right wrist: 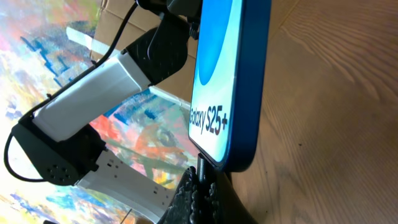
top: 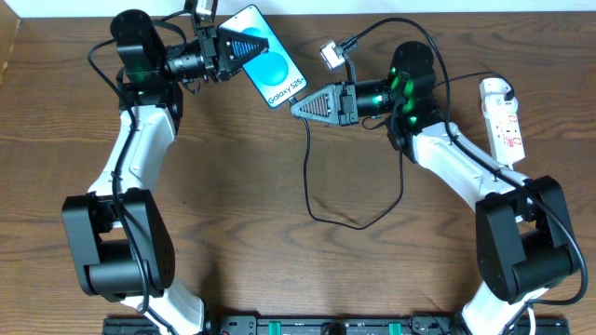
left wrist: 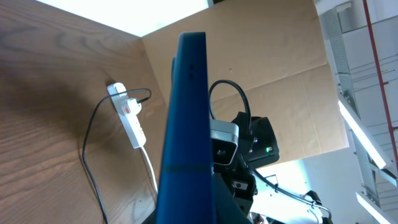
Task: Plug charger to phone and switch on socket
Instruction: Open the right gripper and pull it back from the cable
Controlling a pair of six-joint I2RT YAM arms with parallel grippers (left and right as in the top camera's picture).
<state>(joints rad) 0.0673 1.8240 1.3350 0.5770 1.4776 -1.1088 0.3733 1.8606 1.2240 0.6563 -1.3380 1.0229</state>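
Note:
The phone (top: pixel 273 63), with a blue screen and white "Galaxy S25+" band, is held off the table at the back by my left gripper (top: pixel 244 46), which is shut on its upper end. It shows edge-on in the left wrist view (left wrist: pixel 183 118). My right gripper (top: pixel 300 105) is shut on the charger's black connector tip (right wrist: pixel 202 167), right at the phone's bottom edge (right wrist: pixel 239 158). I cannot tell whether the tip is inserted. The charger's cable (top: pixel 308 172) hangs down and loops across the table. The white socket strip (top: pixel 504 116) lies at the far right, with the white plug (left wrist: pixel 115 91) in its end.
The charger cable's loop (top: pixel 368 221) lies on the wooden table between the two arms. The strip's white cord (left wrist: pixel 151 174) runs toward the table edge. Cardboard panels (left wrist: pixel 273 74) stand at the table's left and right sides. Both arm bases stand at the front corners.

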